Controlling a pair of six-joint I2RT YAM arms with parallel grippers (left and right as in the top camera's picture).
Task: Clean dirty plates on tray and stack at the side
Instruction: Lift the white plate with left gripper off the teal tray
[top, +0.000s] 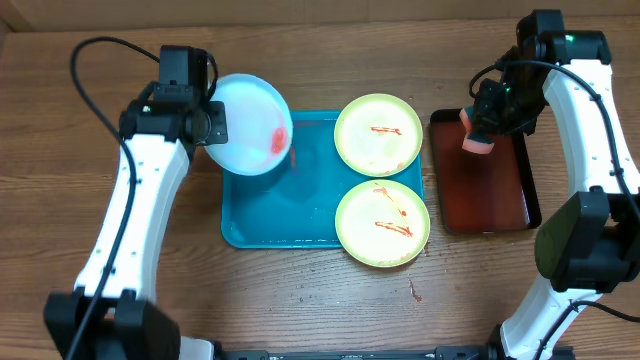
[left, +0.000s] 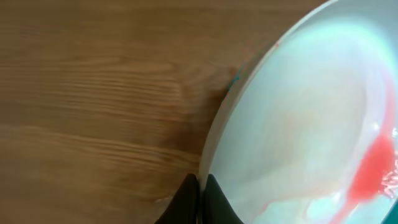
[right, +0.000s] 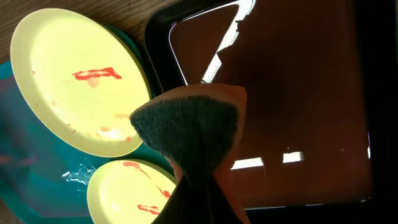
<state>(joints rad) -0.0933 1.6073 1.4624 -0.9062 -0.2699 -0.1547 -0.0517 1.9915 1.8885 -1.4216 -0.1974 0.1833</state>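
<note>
Over the tray's (top: 262, 232) far-left corner, the left gripper (top: 217, 126) pinches the tilted white plate (top: 245, 120) by its rim; it is probably light, stiff and sauce-slick. Meanwhile the right gripper (right: 200, 190) clamps a sponge (right: 186, 127); two yellow plates (top: 378, 135) crowd the tray's right edge.

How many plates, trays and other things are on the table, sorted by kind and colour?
Yellow-green plates: 2
Mint-white plate: 1
Turquoise tray: 1
Dark red tray: 1
Sponge: 1
Total: 6
</note>
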